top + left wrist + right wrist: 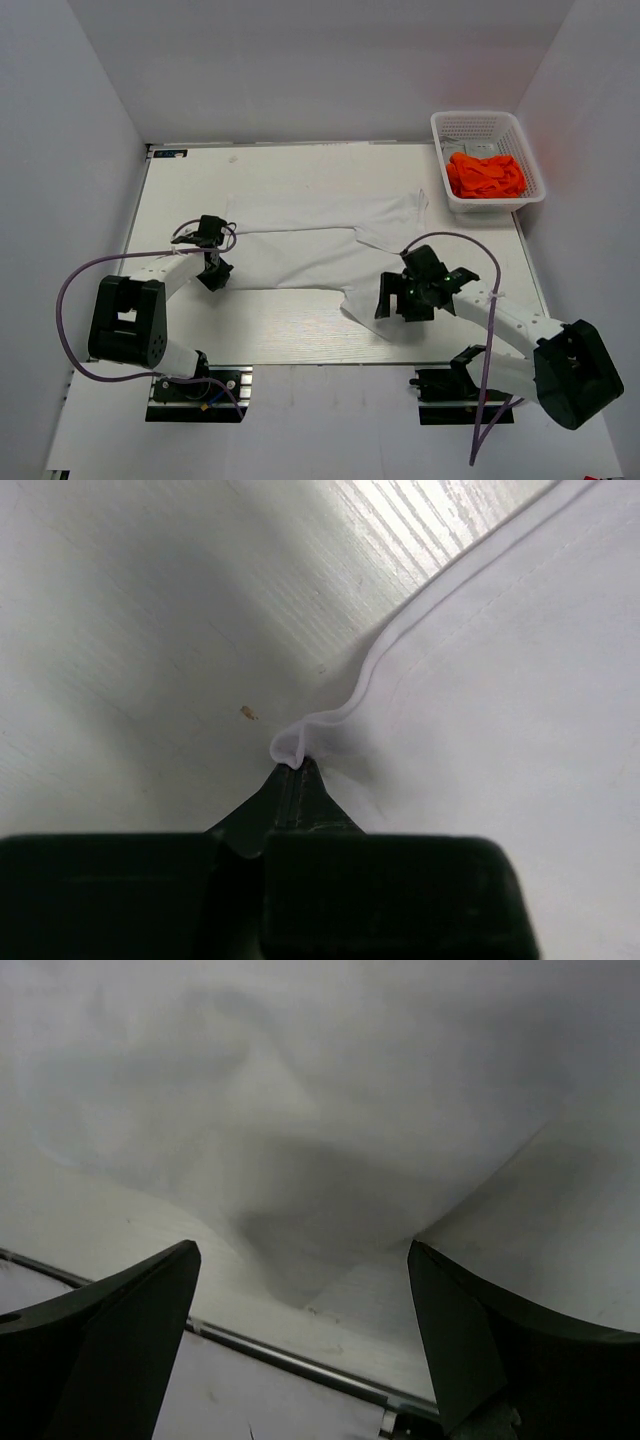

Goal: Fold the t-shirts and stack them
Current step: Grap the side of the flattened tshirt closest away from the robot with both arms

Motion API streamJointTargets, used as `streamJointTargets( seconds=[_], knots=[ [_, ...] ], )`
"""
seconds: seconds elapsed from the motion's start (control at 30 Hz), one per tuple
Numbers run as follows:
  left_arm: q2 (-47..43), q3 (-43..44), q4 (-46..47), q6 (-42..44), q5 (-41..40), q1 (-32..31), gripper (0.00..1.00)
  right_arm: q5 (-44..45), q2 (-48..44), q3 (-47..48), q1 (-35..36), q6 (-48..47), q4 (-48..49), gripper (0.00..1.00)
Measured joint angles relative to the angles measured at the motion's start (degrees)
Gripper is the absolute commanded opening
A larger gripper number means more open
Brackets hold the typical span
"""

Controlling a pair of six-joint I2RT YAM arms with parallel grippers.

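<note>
Folding is barely begun: left fingers [297, 778] clench the partly folded white t-shirt [310, 250] at its 9 o'clock hem, right fingers [400, 303] hang released at 4 o'clock, and the orange t-shirt [485, 175] waits in the basket [480, 122].

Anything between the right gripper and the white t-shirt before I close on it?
Nothing visible. The right gripper hangs open over the white t-shirt, with no other object between them. The left gripper is shut on the shirt's edge.

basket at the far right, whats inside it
A crumpled orange t-shirt fills most of the basket. Whatever lies beneath the cloth, and most of the basket floor, is covered.
</note>
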Motion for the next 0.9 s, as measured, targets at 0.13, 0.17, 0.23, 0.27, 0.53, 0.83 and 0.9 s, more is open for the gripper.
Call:
streamJointTargets(
  seconds=[0.13,0.17,0.23,0.27,0.53,0.83,0.9],
  knots=[
    [0.1,0.0,0.5,0.5,0.1,0.0,0.0,-1.0,0.1,-1.1,4.2,3.0,-2.4,0.88],
    [0.1,-0.1,0.6,0.7,0.1,0.0,0.0,-1.0,0.1,-1.1,5.1,3.5,-2.5,0.88],
    [0.1,-0.1,0.9,0.7,0.1,0.0,0.0,-1.0,0.2,-1.2,6.3,5.1,-2.4,0.83],
    [0.1,-0.1,1.1,0.8,0.2,0.0,0.0,-1.0,0.5,-1.2,6.8,5.8,-2.3,0.79],
    [-0.2,-0.5,2.1,1.2,0.2,0.0,0.0,-0.9,4.0,-1.6,8.6,10.9,-1.9,0.13],
    [-1.5,-1.3,2.6,2.3,0.2,-0.3,0.0,2.2,5.6,0.3,8.6,11.7,-2.5,0.0],
    [-1.7,-1.3,1.7,2.9,0.2,-0.4,0.0,2.9,5.4,1.3,8.5,11.3,-1.8,0.0]
  ],
)
